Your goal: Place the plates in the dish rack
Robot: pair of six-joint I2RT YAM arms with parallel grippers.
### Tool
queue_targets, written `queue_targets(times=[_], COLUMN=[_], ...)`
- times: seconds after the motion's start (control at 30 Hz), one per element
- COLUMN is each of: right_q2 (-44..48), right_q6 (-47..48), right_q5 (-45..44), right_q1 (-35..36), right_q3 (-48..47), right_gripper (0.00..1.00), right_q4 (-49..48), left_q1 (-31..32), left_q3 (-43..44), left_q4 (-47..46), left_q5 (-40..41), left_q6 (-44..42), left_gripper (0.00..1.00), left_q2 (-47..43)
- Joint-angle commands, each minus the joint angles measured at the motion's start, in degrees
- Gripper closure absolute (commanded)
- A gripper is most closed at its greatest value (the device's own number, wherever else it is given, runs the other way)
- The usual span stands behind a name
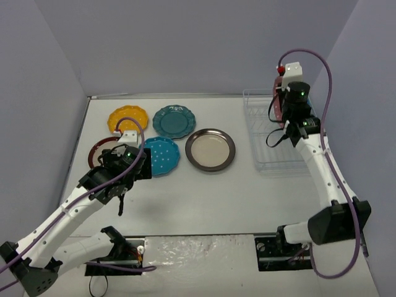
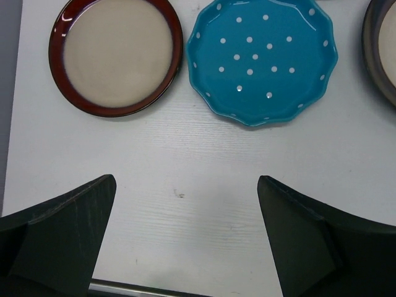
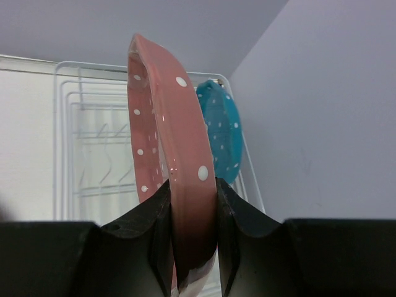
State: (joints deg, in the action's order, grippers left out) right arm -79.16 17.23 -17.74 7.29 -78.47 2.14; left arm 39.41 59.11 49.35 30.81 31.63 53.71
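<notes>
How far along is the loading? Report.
Done: one blue dotted plate stands in the dish rack. In hand: right gripper holds the pink dotted plate over the rack. Left: yellow, teal, maroon-rimmed, brown-rimmed and second blue dotted plates on the table; left gripper open.

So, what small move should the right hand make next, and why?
Probably lower the right hand straight down, so the pink plate slides into a free slot of the dish rack. The hand is shut on the plate, which stands on edge over the rack, and a blue dotted plate already stands in the rack next to it.
</notes>
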Motion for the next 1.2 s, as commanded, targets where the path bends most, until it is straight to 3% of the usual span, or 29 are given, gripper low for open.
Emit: queue_targets(times=[0.0,0.17,0.37,1.17], right_q2=[-4.4,-10.4,-14.9,-14.4], right_q6=[6.0,6.6,6.1,11.9], right_q5=[-0.7,0.0,2.4,-1.6], right_q1=[-5.0,-7.0,-10.5,-13.3], right_q3=[-8.5,-11.8,-11.7,-4.2], right_gripper=[1.0,1.0,1.0,1.0], right_q4=[-15.5,-16.6,-18.8,-29.2], left_q1=[-0.8,-3.9,-14.3,-16.9], left_q3=[2.1,-1.9,-3.6,-4.4], left_q4=[-1.8,-6.0,-8.2,-8.7], left_q5=[-1.0,-5.0,-14.8,-16.7], left_q6=[-7.6,-8.5,-8.7,-8.9], left_gripper=[0.03,0.03,0.03,0.03], left_q2=[-0.9,-3.3,-3.5,-3.5])
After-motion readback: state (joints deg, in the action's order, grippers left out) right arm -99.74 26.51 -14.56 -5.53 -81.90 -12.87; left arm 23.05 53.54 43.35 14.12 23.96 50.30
